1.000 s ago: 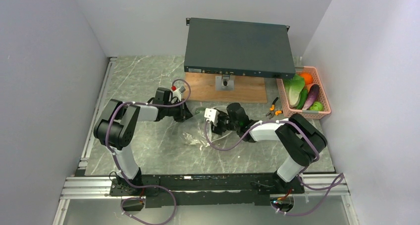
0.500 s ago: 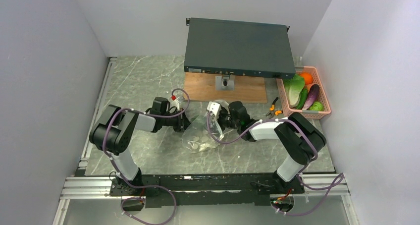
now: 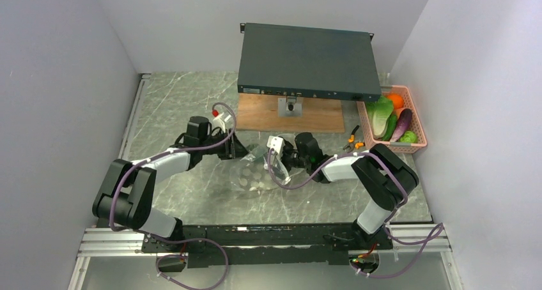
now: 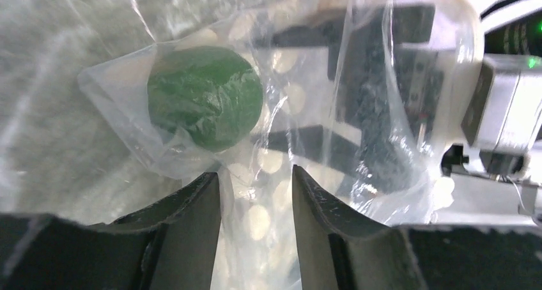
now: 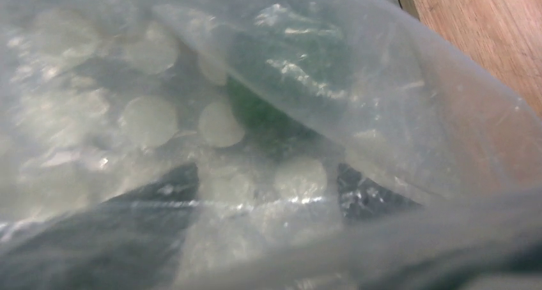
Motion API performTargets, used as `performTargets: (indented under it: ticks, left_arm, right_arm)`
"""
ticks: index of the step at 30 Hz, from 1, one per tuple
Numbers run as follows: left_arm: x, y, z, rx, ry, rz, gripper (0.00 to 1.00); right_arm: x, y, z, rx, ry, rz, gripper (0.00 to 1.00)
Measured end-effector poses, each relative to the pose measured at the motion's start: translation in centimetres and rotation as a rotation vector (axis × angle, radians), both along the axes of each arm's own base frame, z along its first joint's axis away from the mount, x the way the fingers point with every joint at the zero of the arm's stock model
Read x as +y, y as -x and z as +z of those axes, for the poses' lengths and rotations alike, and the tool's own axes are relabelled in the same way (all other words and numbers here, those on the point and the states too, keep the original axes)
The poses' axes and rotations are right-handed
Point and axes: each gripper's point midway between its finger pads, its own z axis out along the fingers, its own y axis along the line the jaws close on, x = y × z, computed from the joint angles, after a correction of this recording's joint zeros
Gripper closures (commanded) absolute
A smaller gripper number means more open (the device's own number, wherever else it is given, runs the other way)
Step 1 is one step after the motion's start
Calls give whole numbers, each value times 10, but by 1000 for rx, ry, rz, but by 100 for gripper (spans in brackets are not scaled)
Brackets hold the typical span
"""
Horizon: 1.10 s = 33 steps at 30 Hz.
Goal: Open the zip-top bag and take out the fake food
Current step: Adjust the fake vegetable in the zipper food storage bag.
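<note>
**Two claws meet at the bag, one green piece seen inside**

Top cam: both arms reach to mid-table. The left claw (image 3: pixel 246 151) & right claw (image 3: pixel 271 159) close in from either side on the zip-top bag (image 3: pixel 250 178), which lies crumpled on the table (image 3: pixel 185 105), just near of the wooden board (image 3: pixel 319 114). At far right, the pink basket (image 3: pixel 420 147) holds more fake food (image 3: pixel 383 114), leafy green, orange & purple. The pliers (image 3: pixel 353 138) lie just left of it. From up here we can't read either claw's opening, nor the bag's contents.

Left wrist cam: the left claw (image 4: pixel 255 181) has its jaws partway apart w/ bag film running loose thru the gap, and we see no pinch on it. A round green piece (image 4: pixel 204 98) sits inside the bag, beyond the tips to the left. Thru the plastic the right claw's fingers (image 4: pixel 383 25) stand wide apart, facing us. We judge they are placed to work the mouth from the opposite side.

Right wrist cam: film drapes over the lens. The right claw (image 5: pixel 265 181) shows only as dark shapes spread wide behind it, clamping nothing we can make out. The green piece (image 5: pixel 281 66) lies ahead, betw. the tips. Whether those fingers are inside the bag or outside it, we can't tell.
</note>
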Motion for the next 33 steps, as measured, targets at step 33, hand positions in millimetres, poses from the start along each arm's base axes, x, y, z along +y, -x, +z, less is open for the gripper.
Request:
performTargets:
  ticks: [33]
  left_arm:
    - [-22,-88,-35,-51,-97,6,67]
  right_arm:
    - [-2,-13,-4,-3,5,-55,22]
